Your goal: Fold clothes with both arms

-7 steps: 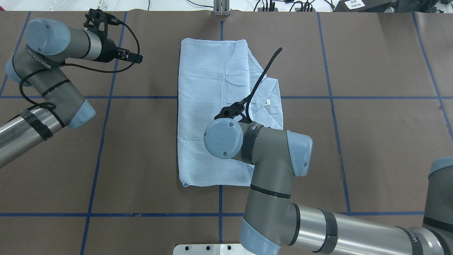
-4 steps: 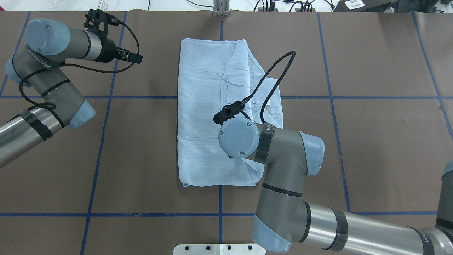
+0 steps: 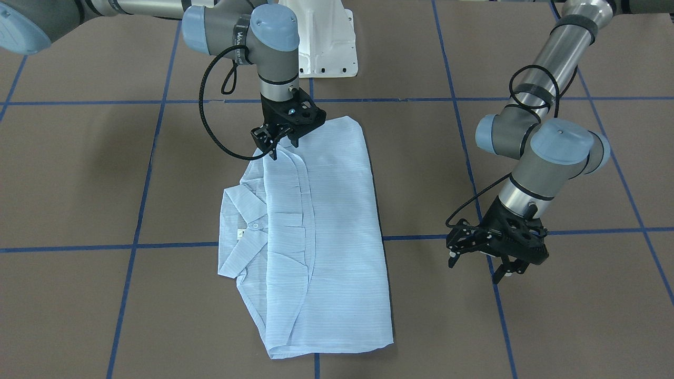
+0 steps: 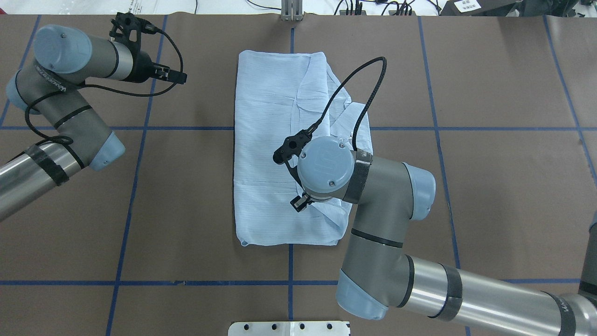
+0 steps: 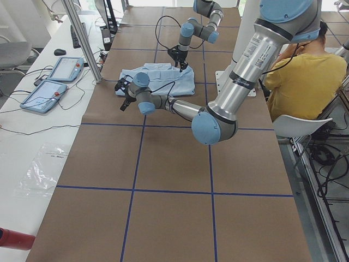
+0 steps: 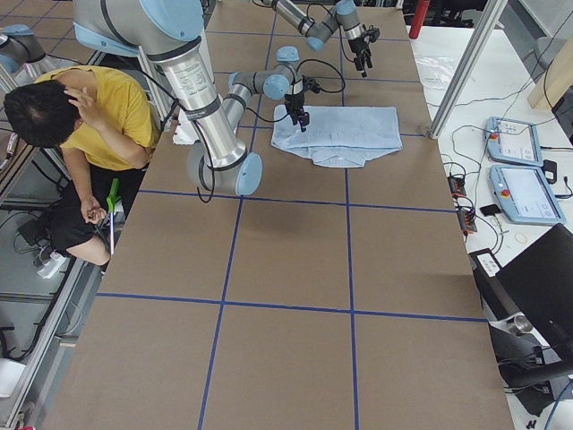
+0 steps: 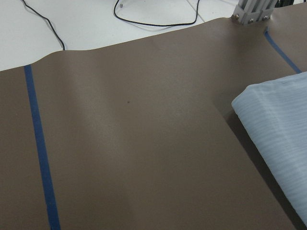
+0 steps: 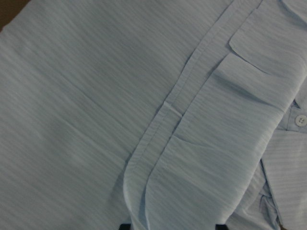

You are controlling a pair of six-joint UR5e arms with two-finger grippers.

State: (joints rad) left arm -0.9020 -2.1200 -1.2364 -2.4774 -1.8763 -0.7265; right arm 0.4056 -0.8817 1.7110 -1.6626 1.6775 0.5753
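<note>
Pale blue shirt [image 4: 266, 140], folded into a long rectangle, lying flat at the middle of the counter [image 4: 489, 186] and reaching toward its far edge. The collar [image 3: 239, 231] and a white button [image 3: 255, 225] jut from the long side nearer the counter's right end. The right claw [image 3: 284, 147] points down at the shirt's end nearest the robot, beside the folded placket. Its fingers [image 8: 125, 225] stand well apart with fabric between them, gripping nothing; whether they touch the cloth cannot be told. The left claw [image 3: 479, 266] hangs over bare counter beside the shirt's left long side, clear of the cloth, fingers spread and empty. Blue tape lines [image 4: 135, 186] divide the brown counter into squares. A white pedestal base [image 3: 321, 42] stands at the near edge.
</note>
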